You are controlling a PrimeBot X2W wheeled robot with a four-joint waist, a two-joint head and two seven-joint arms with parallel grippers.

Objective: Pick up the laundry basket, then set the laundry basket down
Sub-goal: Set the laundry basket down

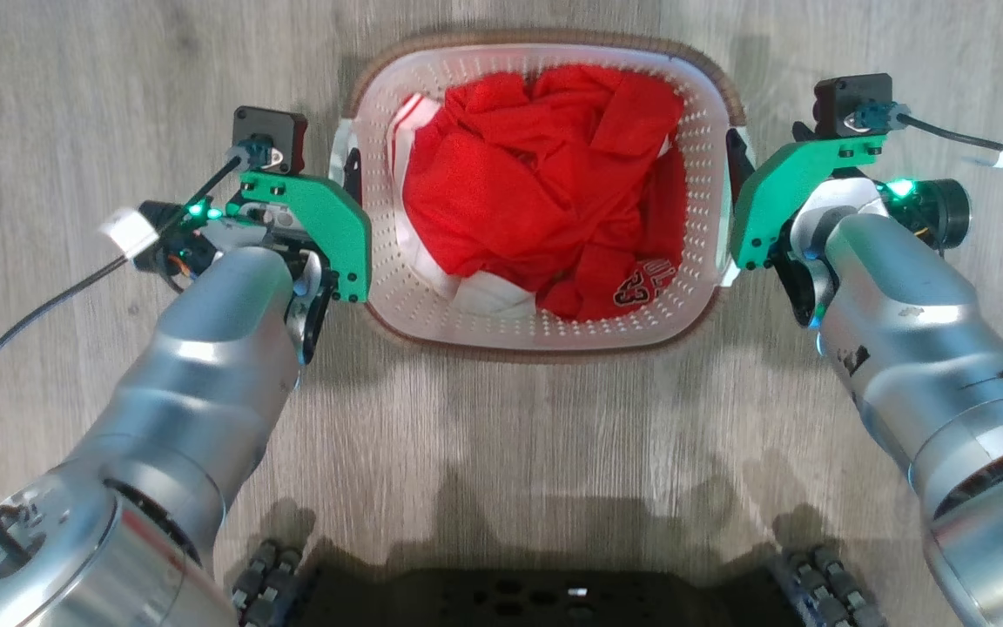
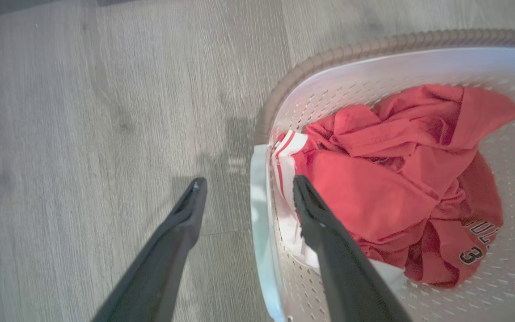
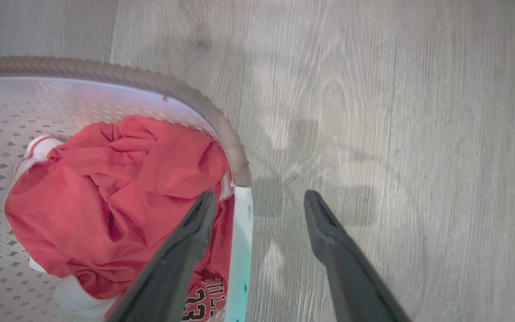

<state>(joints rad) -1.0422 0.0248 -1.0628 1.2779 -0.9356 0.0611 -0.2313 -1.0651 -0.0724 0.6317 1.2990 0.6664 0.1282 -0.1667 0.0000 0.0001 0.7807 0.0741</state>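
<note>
laundry basket (image 1: 545, 335) rests on the floor (image 1: 75, 87), upper centre of head view, holding red clothes (image 1: 545, 183); left gripper (image 2: 249, 182) and right gripper (image 3: 261, 197) gape wide, each straddling 1 side handle (image 2: 259, 210), likely to clamp for lifting

The left arm (image 1: 205, 374) and right arm (image 1: 911, 340) are thick, rounded silver tubes; the right one bears black scuffs. Each wrist carries a bright green plate (image 1: 336, 231) with small dark screws, a black boxy camera (image 1: 271, 138), a glowing green light (image 1: 197, 209) and a black cable (image 1: 31, 313) with a white tag (image 1: 129, 231). The left gripper (image 2: 248, 180) and right gripper (image 3: 261, 193) each have two long, dark, tapering fingers (image 2: 181, 223).
</note>
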